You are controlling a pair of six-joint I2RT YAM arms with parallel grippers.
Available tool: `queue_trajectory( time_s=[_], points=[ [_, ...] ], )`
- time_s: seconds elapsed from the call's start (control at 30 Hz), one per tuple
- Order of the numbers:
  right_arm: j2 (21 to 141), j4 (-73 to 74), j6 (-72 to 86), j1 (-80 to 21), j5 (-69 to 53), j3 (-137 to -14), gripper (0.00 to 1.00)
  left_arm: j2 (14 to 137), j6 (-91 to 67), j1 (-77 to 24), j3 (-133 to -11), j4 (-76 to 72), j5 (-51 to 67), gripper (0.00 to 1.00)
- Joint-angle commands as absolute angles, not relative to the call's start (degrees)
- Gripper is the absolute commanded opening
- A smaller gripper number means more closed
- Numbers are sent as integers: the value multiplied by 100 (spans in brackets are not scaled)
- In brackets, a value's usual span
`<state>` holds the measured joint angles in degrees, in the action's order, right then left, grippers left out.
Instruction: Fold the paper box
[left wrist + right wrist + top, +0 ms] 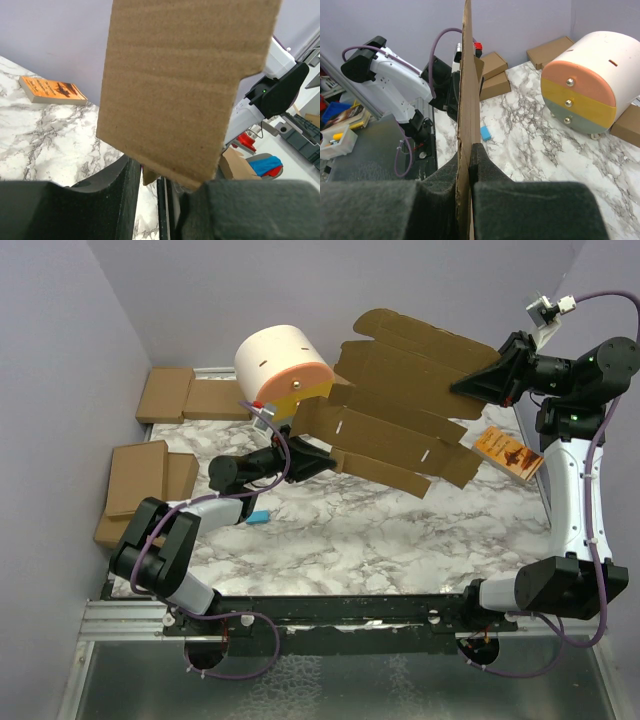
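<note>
The paper box (400,410) is a wide brown die-cut sheet with flaps and slots, held up in the air above the back of the marble table (380,530). My right gripper (478,387) is shut on the sheet's right edge; in the right wrist view the cardboard (468,100) stands edge-on, pinched between the pads of that gripper (465,152). My left gripper (322,458) is at the sheet's lower left. In the left wrist view a flap (185,85) hangs down between the jaws of the left gripper (157,172), which are partly open with a gap still showing.
A white drum with orange and yellow drawer fronts (280,365) stands at the back left, close to the sheet. An orange booklet (508,452) lies at the right. Ready-made cardboard boxes (165,395) are stacked along the left side (140,480). A small blue block (258,517) lies near the left arm.
</note>
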<state>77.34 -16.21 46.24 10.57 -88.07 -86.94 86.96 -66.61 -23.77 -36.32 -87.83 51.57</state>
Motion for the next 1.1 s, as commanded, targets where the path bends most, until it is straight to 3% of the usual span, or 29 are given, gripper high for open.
queue_trajectory(
  time_s=[0.0,0.2,0.43,0.57,0.7,0.8,0.9,1.07],
  points=[
    [7603,-1711,4674,1055,-8707,-8640,1,8773,-6747,-2439,-3797,-10213,5084,22],
    [7612,-1784,4737,1055,-8714,-8622,1,8820,-6761,-2439,-3856,-10214,5245,1],
    [7611,-1815,4733,1055,-8718,-8598,1,8758,-6718,-2419,-3851,-10213,5376,0],
    [7643,-1557,4419,1086,-8662,-8683,1,8569,-6818,-2069,-3637,-10208,5297,36],
    [7742,-776,3749,1133,-8286,-8963,1,8152,-6892,-1253,-2901,-10208,4825,57],
    [7854,-616,3671,1134,-7816,-9079,1,7927,-6814,-885,-2378,-10088,4313,65],
    [8031,-589,3794,1134,-7275,-9240,1,7881,-6641,-889,-2096,-9962,3874,66],
    [8231,-221,4105,1134,-6131,-9425,1,7950,-6042,-1614,-1859,-10180,3178,67]
  ],
)
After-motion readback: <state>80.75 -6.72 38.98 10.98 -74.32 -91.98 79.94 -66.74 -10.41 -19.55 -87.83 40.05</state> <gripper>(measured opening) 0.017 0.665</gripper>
